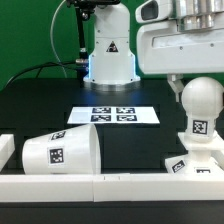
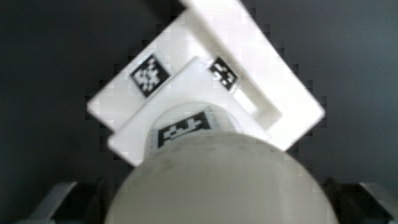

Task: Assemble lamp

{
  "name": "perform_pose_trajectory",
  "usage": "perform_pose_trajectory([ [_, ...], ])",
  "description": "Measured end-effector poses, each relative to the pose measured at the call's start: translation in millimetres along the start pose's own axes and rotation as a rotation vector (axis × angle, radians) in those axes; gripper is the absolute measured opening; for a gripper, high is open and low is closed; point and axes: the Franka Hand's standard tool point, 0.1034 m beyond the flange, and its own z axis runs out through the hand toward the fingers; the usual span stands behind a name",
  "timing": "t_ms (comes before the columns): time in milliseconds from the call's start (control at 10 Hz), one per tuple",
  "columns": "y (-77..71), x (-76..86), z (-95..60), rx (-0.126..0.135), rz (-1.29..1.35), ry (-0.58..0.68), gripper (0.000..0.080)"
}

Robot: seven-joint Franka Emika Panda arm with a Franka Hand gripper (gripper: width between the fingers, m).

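The round-headed bulb (image 1: 201, 100) stands upright with its tagged neck in the wedge-like base (image 1: 197, 163) at the exterior view's right. My gripper (image 1: 188, 84) hangs just above it, its fingers down beside the bulb's head. In the wrist view the bulb's head (image 2: 214, 178) fills the space between my dark fingers (image 2: 64, 203), and the tagged base (image 2: 210, 88) lies beyond it. The jaws stand closed on the head. The large tapered shade (image 1: 60, 150) lies on its side at the exterior view's left.
The marker board (image 1: 112, 115) lies flat in the middle, behind the shade. A low white rail (image 1: 100, 187) runs along the front edge. The arm's own pedestal (image 1: 108, 52) stands at the back, with cables to its left.
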Motion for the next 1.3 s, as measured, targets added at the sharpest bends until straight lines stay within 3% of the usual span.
perform_pose_trajectory([
  [200, 0.2, 0.9, 0.0, 0.011, 0.060, -0.013, 0.0573],
  [300, 0.5, 0.6, 0.4, 0.010, 0.013, -0.014, 0.0653],
  [500, 2.2, 3.2, -3.7, -0.041, -0.268, -0.037, 0.0685],
  [600, -2.6, 11.2, -7.4, -0.032, -0.491, -0.031, 0.0697],
  [800, -5.5, 6.1, -7.4, -0.100, -0.815, -0.061, 0.0698],
  [1100, -5.4, 8.2, -7.1, -0.100, -1.024, -0.066, 0.0698],
  [1200, -4.6, 10.1, -6.4, -0.129, -1.224, -0.058, 0.0698],
  [1300, -6.3, 10.9, -5.3, -0.137, -1.368, -0.045, 0.0698],
])
